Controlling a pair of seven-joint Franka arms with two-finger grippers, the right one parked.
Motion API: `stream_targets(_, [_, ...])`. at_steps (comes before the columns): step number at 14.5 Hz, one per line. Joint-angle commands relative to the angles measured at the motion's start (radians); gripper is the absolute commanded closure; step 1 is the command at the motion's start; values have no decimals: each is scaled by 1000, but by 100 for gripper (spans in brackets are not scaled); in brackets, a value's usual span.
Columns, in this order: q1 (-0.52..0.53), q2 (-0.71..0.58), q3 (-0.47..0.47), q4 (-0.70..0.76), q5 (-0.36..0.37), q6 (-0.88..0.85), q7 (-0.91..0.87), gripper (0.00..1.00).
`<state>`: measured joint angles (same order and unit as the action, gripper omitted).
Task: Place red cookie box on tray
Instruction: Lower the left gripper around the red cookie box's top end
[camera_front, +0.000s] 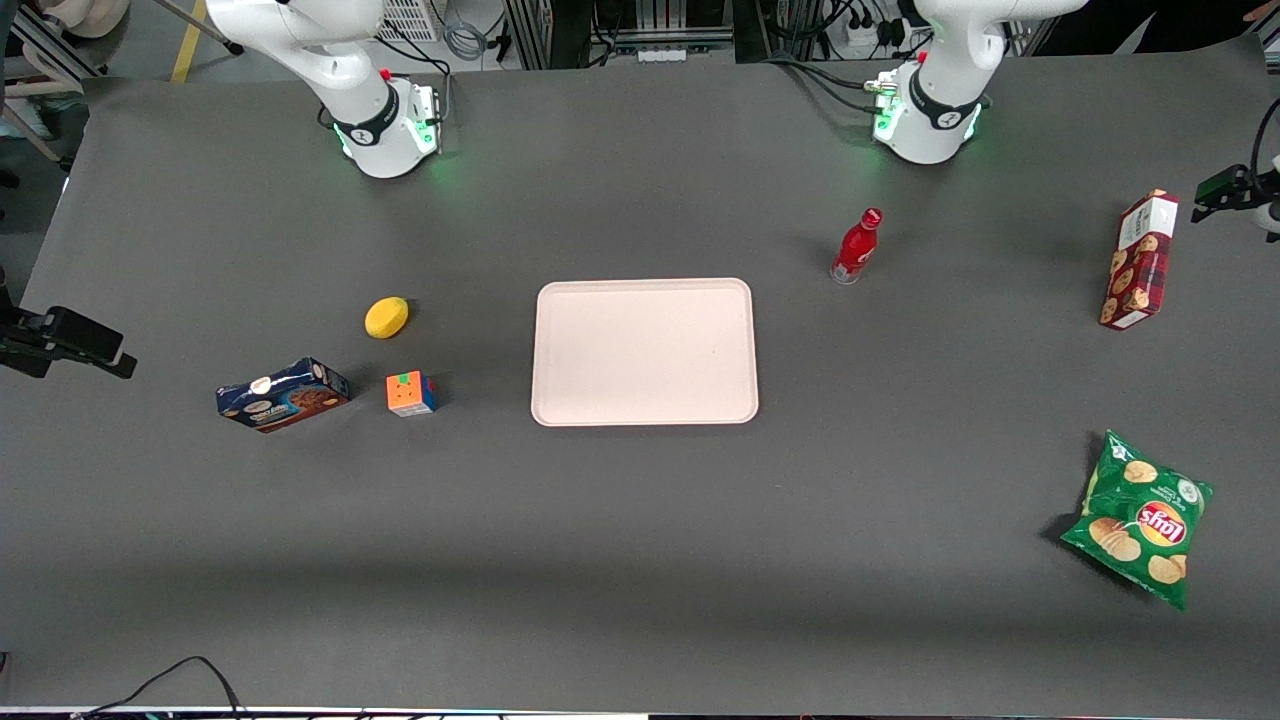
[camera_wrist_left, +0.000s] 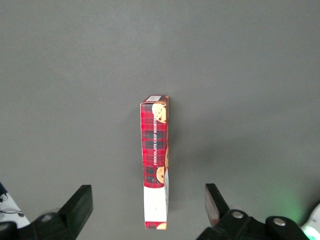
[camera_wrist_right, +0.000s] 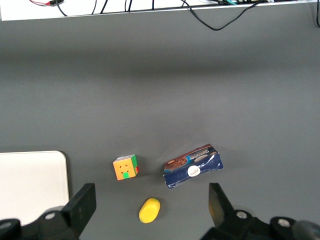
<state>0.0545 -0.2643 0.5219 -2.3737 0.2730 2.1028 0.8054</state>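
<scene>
- The gripper (camera_wrist_left: 149, 202) hangs in the air above the red cookie box (camera_wrist_left: 155, 167). Its two fingers (camera_wrist_left: 80, 205) are spread wide apart and hold nothing.
- The fingers stand one on each side of the box. They do not touch it.
- In the front view the red cookie box (camera_front: 1140, 260) sits on the table (camera_front: 640, 560), at the working arm's end. It rests on a thin side, so it stands tall and narrow.
- The tray (camera_front: 644, 352) lies flat in the middle of the table, well apart from the box. Nothing is on it.
- My guess is that the grab has not begun yet, so most of the job is still to do.
- What could go wrong: the box is tall and thin, so a bump from one finger on the way down could tip it over.
- The box is long. If it is pinched close to one end, it could droop or slip out.
- A red bottle (camera_front: 857, 246) stands between the box and the tray. A low carry could knock it down.
- Count of things: one red cookie box, one tray, one red bottle, one green chip bag (camera_front: 1138, 518).
- Toward the parked arm's end: one blue cookie box (camera_front: 282, 394), one puzzle cube (camera_front: 410, 393), one yellow lemon (camera_front: 386, 317).
</scene>
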Motion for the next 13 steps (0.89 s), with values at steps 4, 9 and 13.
stream_targets(4, [132, -21, 6, -232, 54, 365, 278, 0])
stream_targets(9, [140, 4, 46, -257, -61, 382, 351, 0])
stream_targets(13, [143, 63, 46, -257, -119, 440, 371, 0])
